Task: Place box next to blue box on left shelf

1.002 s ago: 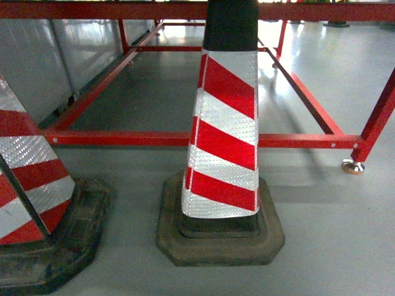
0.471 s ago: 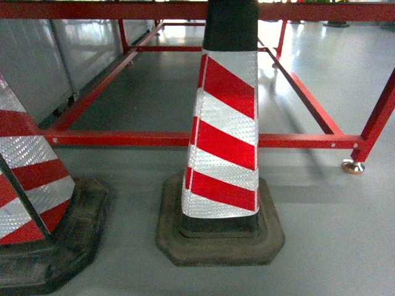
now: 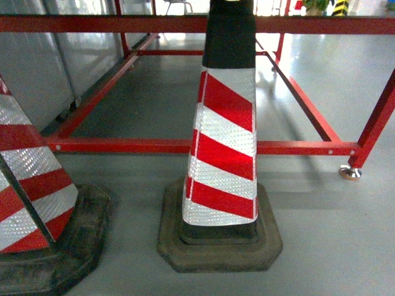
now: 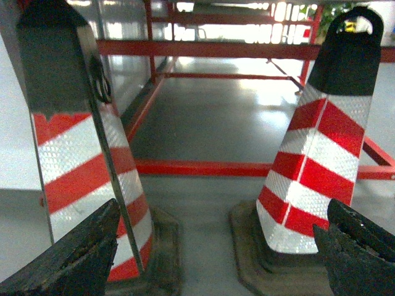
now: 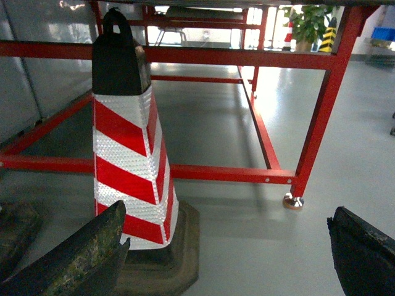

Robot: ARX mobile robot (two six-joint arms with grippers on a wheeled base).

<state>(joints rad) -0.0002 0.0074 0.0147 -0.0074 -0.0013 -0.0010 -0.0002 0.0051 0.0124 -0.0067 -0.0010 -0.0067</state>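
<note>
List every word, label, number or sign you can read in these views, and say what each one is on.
None: no readable text shows in any view.
The red-and-white striped traffic cone bears only diagonal reflective bands, no lettering.
The second striped cone at left likewise shows stripes alone.
The red-painted tube frame carries no label or number.
The yellow-and-black striped post far behind is too small to show any writing.

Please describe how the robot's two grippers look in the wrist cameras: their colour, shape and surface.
Only the jaws show. The left gripper has two black, wedge-shaped jaws with a rough, worn surface. The right gripper has similar dark jaws, scuffed and slightly greenish. No cables or markings are visible.
</note>
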